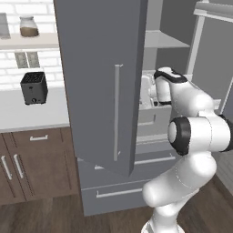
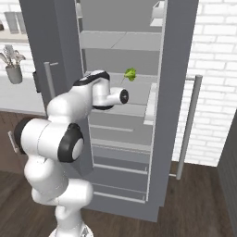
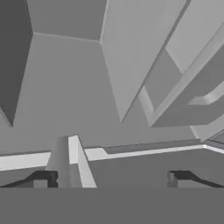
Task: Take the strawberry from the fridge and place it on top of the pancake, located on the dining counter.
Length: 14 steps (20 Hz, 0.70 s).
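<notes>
Flat, dull grey fridge (image 1: pixel 98 86) doors, smooth like painted metal, with a thin pale metal-looking bar handle (image 1: pixel 117 111) off to the left of the gripper (image 3: pixel 111 177). Smooth pale grey shelves (image 2: pixel 118 40) like plastic just ahead, and a soft leafy green clump (image 2: pixel 131 74) above and to the right. Brown wood cabinets (image 1: pixel 34 161) far left, under a smooth white worktop (image 1: pixel 32 109), and a matt black toaster (image 1: pixel 34 88) on it.
</notes>
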### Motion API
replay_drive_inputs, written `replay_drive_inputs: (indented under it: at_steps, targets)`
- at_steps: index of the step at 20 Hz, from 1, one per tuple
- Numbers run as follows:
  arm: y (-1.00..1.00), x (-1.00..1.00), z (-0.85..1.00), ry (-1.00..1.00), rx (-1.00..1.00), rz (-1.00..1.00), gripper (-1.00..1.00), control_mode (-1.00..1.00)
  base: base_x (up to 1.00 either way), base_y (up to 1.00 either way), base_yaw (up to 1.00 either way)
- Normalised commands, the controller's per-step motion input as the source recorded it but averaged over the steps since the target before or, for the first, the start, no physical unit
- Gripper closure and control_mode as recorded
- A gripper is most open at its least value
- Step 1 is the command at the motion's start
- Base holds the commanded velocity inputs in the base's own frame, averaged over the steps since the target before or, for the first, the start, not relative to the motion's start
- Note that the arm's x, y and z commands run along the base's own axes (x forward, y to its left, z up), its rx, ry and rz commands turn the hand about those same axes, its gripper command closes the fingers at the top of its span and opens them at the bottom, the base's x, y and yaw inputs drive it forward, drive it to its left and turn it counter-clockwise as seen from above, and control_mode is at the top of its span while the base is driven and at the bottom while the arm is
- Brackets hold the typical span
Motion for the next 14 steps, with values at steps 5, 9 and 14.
replay_drive_inputs:
  at_steps: [5,9,14]
  targets:
    - [0.63,-0.21,0.14,0.0,0.02,0.15,-1.0,-1.0,0.0,0.0,0.0]
    - [0.54,-0.72,0.3,-0.02,0.0,0.19,-1.0,-1.0,0.0,0.0,0.0]
    - [0.68,-0.76,0.31,-0.02,0.0,0.17,-1.0,-1.0,0.0,0.0,0.0]
